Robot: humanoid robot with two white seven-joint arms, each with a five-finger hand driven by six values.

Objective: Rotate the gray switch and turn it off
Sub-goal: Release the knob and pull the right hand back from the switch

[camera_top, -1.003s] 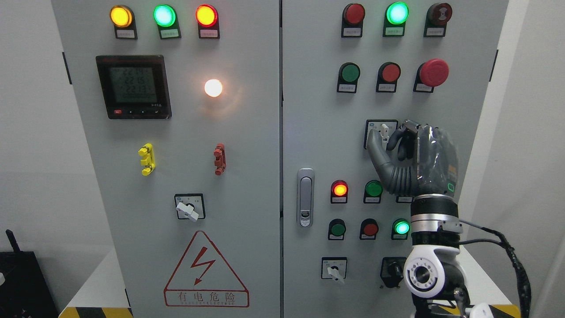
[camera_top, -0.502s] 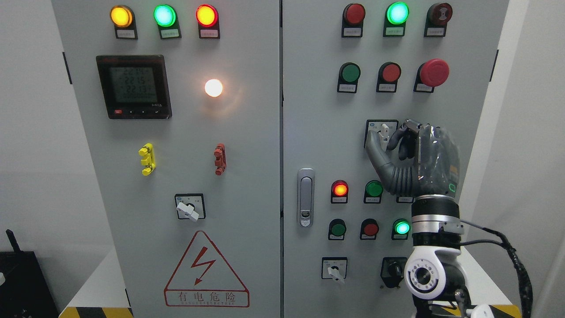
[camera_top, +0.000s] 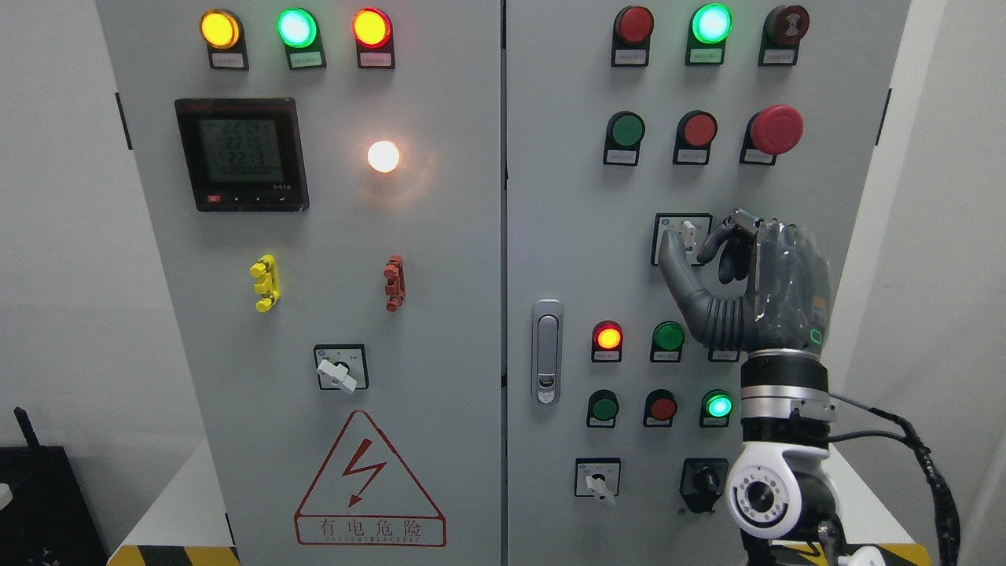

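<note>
Gray switch (camera_top: 688,233) sits upright on the cabinet panel (camera_top: 566,236). Right hand (camera_top: 739,275) pinches its knob between thumb and curled fingers (camera_top: 711,242).

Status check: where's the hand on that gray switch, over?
Right hand up at the gray switch, thumb and fingers pinched around its knob. Knob pointing roughly upright. Left hand not in view. Nothing in the way.
</note>
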